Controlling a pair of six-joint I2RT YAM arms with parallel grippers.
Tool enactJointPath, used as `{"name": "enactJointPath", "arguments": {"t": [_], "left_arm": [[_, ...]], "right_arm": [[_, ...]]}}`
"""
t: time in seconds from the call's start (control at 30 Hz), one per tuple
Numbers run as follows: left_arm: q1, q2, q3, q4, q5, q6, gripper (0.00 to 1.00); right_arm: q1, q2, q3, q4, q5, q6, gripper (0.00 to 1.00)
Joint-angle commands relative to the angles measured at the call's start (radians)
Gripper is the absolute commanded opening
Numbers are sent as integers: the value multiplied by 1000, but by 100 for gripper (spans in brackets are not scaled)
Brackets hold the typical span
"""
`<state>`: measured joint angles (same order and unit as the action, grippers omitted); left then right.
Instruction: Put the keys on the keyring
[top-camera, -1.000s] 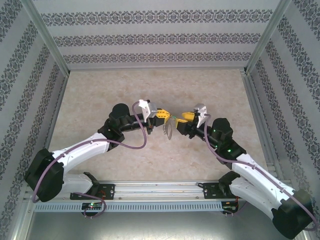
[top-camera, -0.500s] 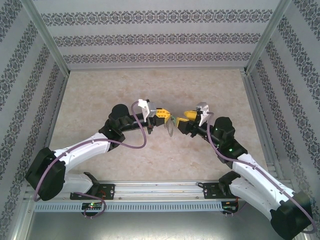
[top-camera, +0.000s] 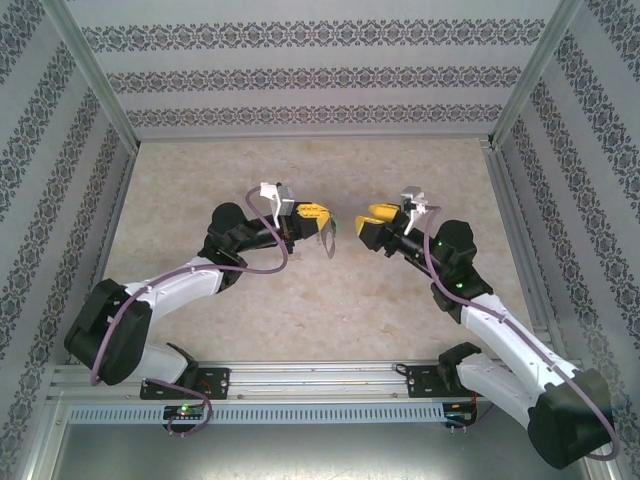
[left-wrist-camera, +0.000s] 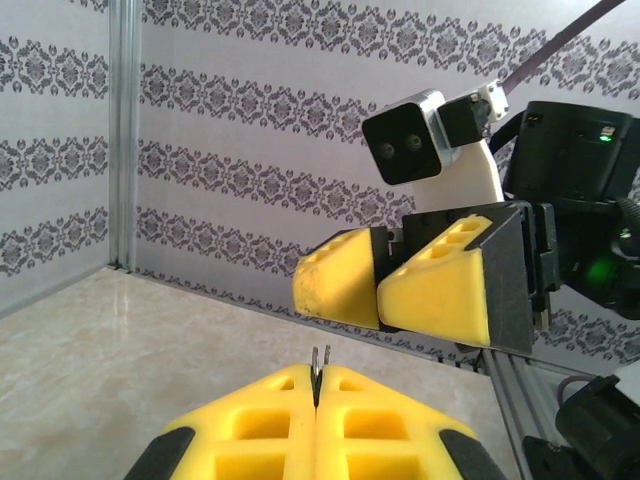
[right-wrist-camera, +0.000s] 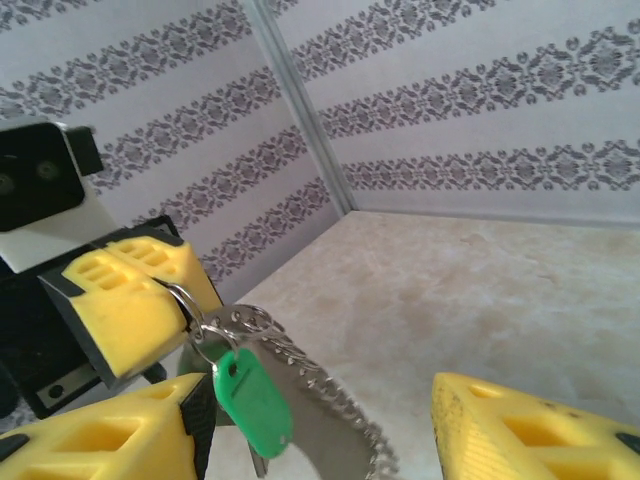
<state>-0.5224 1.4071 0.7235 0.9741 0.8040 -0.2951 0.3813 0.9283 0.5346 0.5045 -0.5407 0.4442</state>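
In the top view my left gripper (top-camera: 312, 214) is held above the table, shut on a thin metal ring. The right wrist view shows that ring pinched between the left gripper's yellow fingers (right-wrist-camera: 140, 295). From it hang the keys (right-wrist-camera: 252, 398), a green tag with a silver key below, and the keyring (right-wrist-camera: 330, 395), a grey oval loop with small rings along one side. The keyring (top-camera: 327, 243) dangles below the left fingers. My right gripper (top-camera: 372, 226) faces it, a short way to the right. It is open and touches nothing. The left wrist view shows my left gripper (left-wrist-camera: 318, 372) shut on the ring's edge.
Patterned walls and aluminium posts (top-camera: 515, 90) enclose the beige table (top-camera: 300, 320) on three sides. Both arm bases sit on the rail (top-camera: 320, 380) at the near edge. In the left wrist view the right gripper (left-wrist-camera: 378, 290) hangs close ahead.
The two grippers have drawn apart. My left gripper has pulled back to the left and farther away with the keyring and keys. The right one has backed off a little and opened a little wider.
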Motion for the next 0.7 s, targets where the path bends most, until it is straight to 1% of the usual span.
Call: {"name": "enactJointPath", "arguments": {"t": [0.0, 0.13, 0.23, 0.43, 0.67], "left_arm": [[21, 12, -4, 154, 54, -92, 0], [37, 36, -3, 224, 77, -159, 0], [40, 47, 5, 236, 91, -180, 0], [41, 50, 14, 237, 98, -191, 0], [41, 62, 20, 263, 100, -216, 0]], "right_arm": [[-11, 40, 46, 124, -131, 56, 59], [-12, 113, 63, 229, -212, 105, 57], [-7, 156, 77, 290, -256, 138, 56], [14, 203, 96, 326, -278, 151, 56], [44, 255, 111, 357, -277, 154, 52]]}}
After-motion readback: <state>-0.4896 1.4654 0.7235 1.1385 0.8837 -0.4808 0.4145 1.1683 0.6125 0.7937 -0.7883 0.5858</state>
